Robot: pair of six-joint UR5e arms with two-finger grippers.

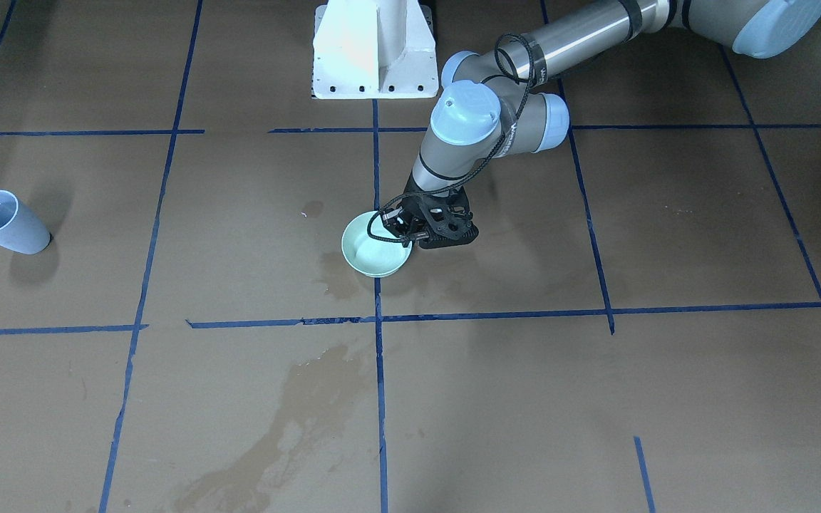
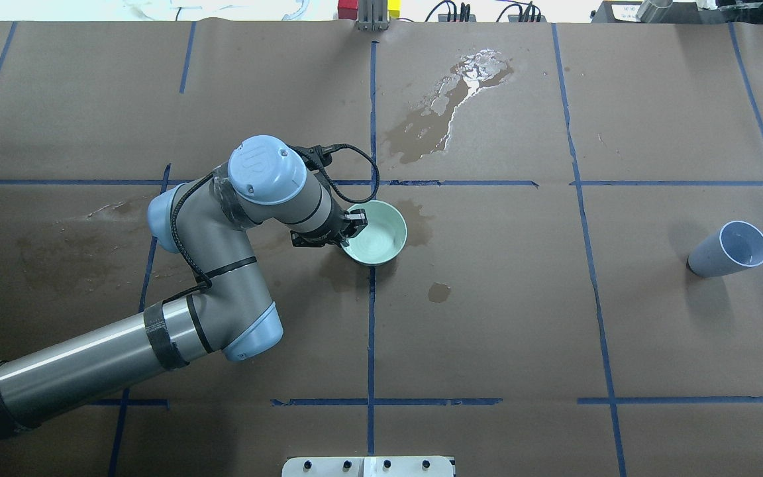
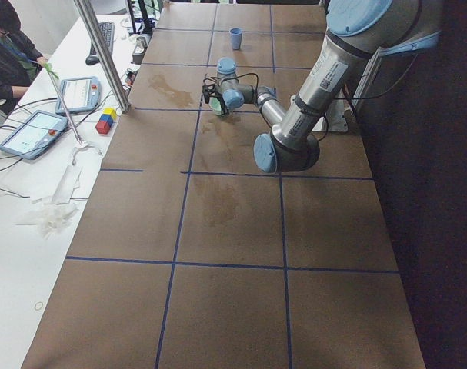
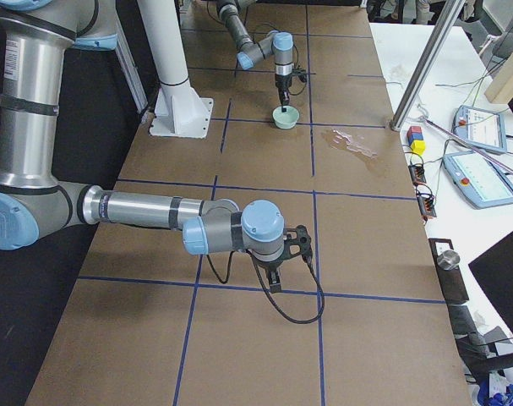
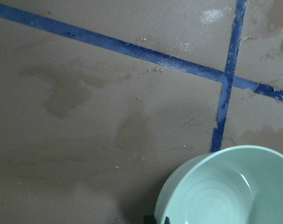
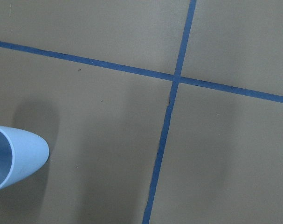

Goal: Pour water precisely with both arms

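Observation:
A pale green bowl stands near the table's middle and also shows in the front view. My left gripper is shut on the bowl's rim on its left side, one finger inside and one outside. The left wrist view shows the bowl with a faint sheen of water inside. A pale blue cup stands upright far to my right. My right gripper shows only in the exterior right view, pointing down over the table. I cannot tell whether it is open or shut. The cup's edge shows in the right wrist view.
A wet puddle spreads on the brown paper beyond the bowl, with smaller damp stains around it. The white pedestal stands at the robot's side. Tablets and coloured blocks lie on the white side table.

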